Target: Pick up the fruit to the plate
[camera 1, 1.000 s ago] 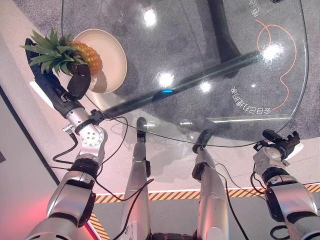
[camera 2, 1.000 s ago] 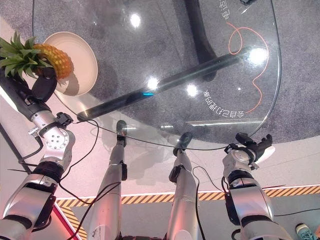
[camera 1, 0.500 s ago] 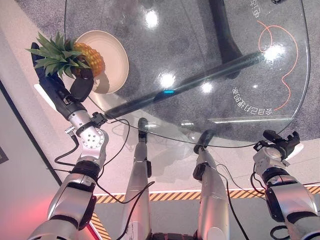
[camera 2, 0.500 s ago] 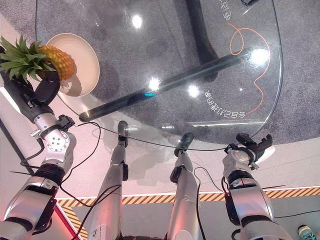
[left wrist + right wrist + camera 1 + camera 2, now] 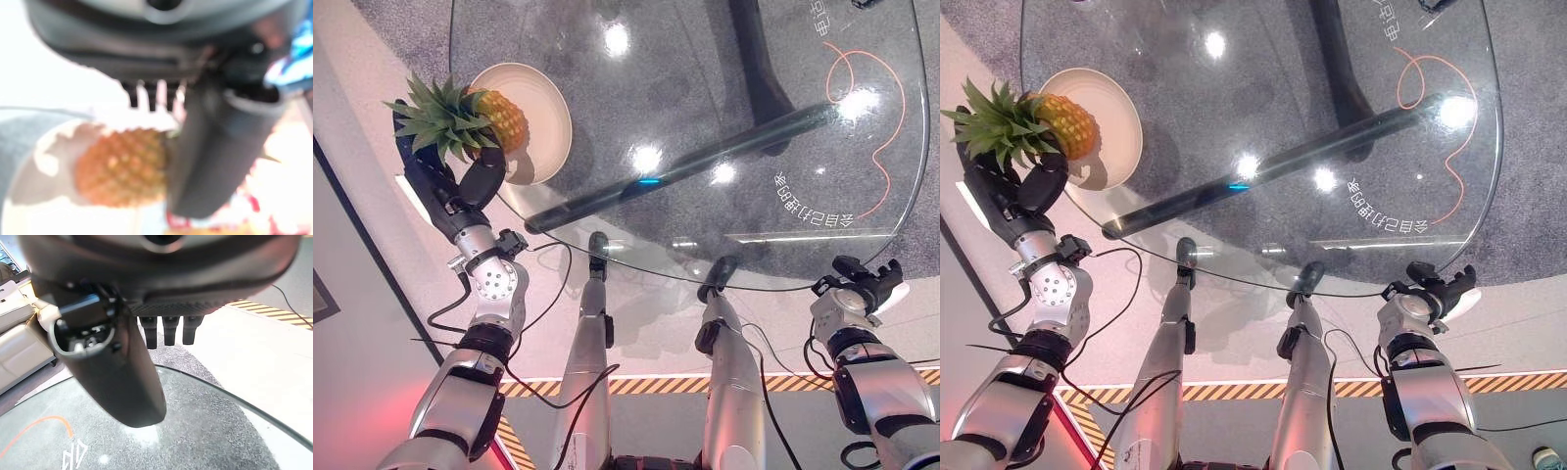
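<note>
Upper left of the frame: left robot hand (image 5: 460,191) clamped round the pineapple (image 5: 499,117), over the plate's (image 5: 553,127) rim. Letting go here, it could roll onto the glass worktop (image 5: 705,127).

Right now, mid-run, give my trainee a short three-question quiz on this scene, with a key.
1. True or false: the pineapple is gripped by the left hand.
2. The pineapple's body is over: A) the plate B) the orange cord C) the floor.
3. Where is the right hand, and does it hold anything?

Key: 1. True; its fingers curl round the fruit. 2. A. 3. At the near edge of the glass table, fingers straight, holding nothing.
</note>
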### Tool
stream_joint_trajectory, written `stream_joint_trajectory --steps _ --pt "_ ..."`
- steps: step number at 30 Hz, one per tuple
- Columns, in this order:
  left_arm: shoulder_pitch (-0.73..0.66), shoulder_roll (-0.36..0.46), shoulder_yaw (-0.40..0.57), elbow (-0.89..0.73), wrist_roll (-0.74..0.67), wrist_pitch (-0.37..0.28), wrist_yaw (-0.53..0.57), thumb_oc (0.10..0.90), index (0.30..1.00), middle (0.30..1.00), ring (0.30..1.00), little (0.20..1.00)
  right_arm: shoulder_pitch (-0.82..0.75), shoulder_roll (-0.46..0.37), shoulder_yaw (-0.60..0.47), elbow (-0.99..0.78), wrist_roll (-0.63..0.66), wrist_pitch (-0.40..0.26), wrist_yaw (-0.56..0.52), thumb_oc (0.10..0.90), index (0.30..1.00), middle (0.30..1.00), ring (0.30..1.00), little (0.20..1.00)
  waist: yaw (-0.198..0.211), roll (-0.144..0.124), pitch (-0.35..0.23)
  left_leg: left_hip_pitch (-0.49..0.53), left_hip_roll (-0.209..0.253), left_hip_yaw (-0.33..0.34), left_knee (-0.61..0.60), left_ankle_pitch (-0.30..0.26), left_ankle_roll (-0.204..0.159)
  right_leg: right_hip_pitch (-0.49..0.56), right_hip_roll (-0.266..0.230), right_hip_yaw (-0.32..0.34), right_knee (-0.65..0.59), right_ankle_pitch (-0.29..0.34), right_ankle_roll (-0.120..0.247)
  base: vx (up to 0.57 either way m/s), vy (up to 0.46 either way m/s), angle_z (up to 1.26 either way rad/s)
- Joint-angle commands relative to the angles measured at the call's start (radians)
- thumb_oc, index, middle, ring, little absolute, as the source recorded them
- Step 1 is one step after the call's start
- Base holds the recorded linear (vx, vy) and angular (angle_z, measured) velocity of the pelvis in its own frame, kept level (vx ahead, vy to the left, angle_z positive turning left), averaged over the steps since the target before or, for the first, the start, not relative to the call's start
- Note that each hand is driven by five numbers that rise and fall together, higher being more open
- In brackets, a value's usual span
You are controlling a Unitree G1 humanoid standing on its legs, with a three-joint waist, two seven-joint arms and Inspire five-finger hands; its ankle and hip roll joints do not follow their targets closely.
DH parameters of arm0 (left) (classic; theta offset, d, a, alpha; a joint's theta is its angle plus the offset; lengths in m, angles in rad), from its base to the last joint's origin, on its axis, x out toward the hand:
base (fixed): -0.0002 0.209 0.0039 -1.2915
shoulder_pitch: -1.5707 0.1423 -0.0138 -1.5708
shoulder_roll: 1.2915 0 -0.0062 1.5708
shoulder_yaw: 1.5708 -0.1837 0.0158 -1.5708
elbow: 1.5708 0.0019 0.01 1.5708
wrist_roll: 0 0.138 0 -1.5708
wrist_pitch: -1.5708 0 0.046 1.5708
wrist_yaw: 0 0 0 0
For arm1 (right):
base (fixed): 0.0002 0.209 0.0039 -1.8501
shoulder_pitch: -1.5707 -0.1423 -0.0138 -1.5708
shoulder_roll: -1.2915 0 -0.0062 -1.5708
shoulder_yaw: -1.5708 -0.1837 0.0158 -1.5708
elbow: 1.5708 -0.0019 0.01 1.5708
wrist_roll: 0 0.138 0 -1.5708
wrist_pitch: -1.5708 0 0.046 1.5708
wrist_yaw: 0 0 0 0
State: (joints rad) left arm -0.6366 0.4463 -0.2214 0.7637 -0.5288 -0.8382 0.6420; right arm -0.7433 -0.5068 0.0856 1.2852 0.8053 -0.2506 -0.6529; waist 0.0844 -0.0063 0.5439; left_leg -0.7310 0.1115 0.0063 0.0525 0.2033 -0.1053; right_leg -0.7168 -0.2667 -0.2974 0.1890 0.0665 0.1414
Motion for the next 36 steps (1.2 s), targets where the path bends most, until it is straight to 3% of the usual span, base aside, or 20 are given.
stream_joint_trajectory --steps 1,12,30,36 --pt "-0.004 -0.002 0.027 -0.029 0.039 -0.061 0.023 0.800 0.900 0.900 0.900 0.900 0.037 -0.110 -0.025 0.025 -0.019 -0.038 -0.051 0.800 0.900 0.900 0.900 0.900 0.009 0.024 -0.024 0.000 0.017 -0.009 0.088 -0.124 -0.006 -0.009 -0.021 0.051 0.019 0.028 0.066 0.00 0.000 0.00" --pt "-0.002 -0.004 0.008 -0.036 0.083 -0.053 0.030 0.800 0.900 0.900 0.900 0.900 0.037 -0.110 -0.027 0.032 -0.009 -0.036 -0.045 0.800 0.900 0.900 0.900 0.900 0.013 0.018 -0.024 0.001 0.018 -0.015 0.091 -0.125 -0.004 -0.004 -0.020 0.047 0.021 0.029 0.067 0.00 0.000 0.00" --pt "0.029 -0.008 -0.005 -0.034 0.089 -0.042 0.032 0.800 0.900 0.900 0.900 0.900 0.051 -0.113 -0.030 0.030 -0.010 -0.042 -0.047 0.800 0.900 0.900 0.900 0.900 0.016 0.031 -0.024 0.012 0.021 -0.005 0.084 -0.130 -0.006 0.000 -0.026 0.038 0.028 0.018 0.069 0.00 0.000 0.00" --pt "0.067 -0.018 0.027 -0.014 -0.155 0.049 -0.113 0.800 0.900 0.900 0.900 0.900 0.088 -0.106 -0.046 0.026 -0.029 -0.040 -0.027 0.800 0.900 0.900 0.900 0.900 0.016 0.034 -0.024 0.035 0.026 0.007 0.086 -0.133 -0.007 0.016 -0.028 0.033 0.045 0.004 0.066 0.00 -0.002 0.01"
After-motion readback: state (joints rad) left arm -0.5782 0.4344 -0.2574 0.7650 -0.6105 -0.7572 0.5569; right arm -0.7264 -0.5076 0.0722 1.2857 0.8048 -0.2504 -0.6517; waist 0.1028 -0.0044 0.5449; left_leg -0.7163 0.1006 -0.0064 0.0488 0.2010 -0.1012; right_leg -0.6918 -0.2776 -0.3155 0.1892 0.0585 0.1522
